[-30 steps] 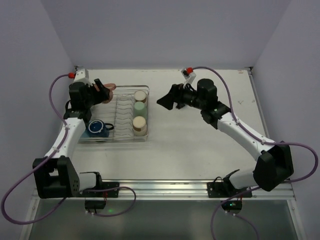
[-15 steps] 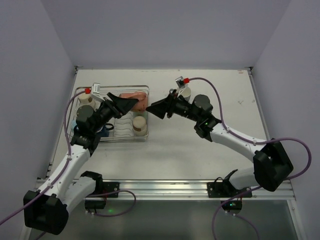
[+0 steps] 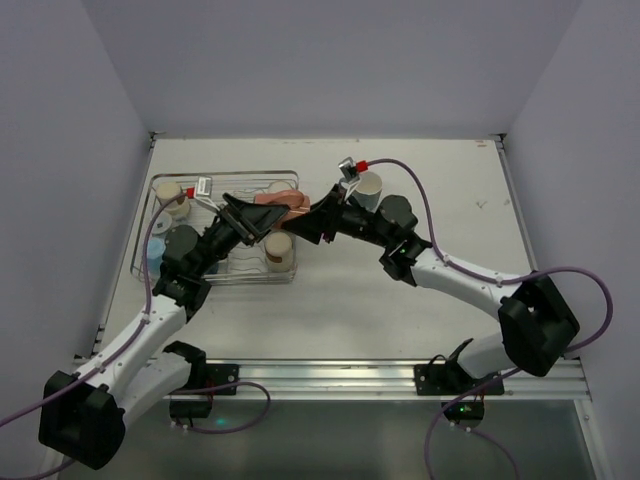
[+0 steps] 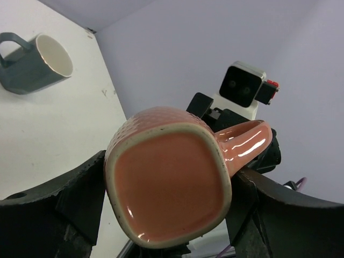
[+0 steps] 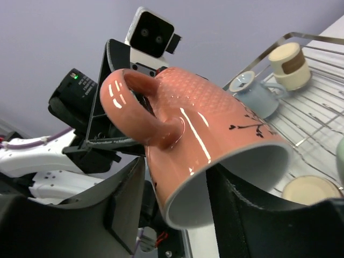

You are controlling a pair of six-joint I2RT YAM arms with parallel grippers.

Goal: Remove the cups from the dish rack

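Note:
A salmon pink mug (image 3: 280, 203) hangs on its side over the right end of the dish rack (image 3: 215, 276). My left gripper (image 3: 262, 213) is shut on it, with fingers on both sides of its square base (image 4: 169, 185). My right gripper (image 3: 305, 216) meets it from the right. Its jaws straddle the mug's (image 5: 215, 123) rim below the handle, and a slim gap shows at the left finger (image 5: 121, 207). In the rack stand a beige tumbler (image 3: 280, 250), a second beige tumbler (image 3: 168, 192) and a light blue mug (image 5: 255, 97). A grey-teal mug (image 3: 368, 185) stands on the table.
The grey-teal mug (image 4: 32, 62) stands just behind my right forearm, right of the rack. White walls close in the table on the left, back and right. The rack's upright wires (image 5: 322, 107) run under both grippers.
My left arm swung the pink mug from the rack's far left corner to over its right end. My right gripper came in from the right and its jaws narrowed around the mug's rim.

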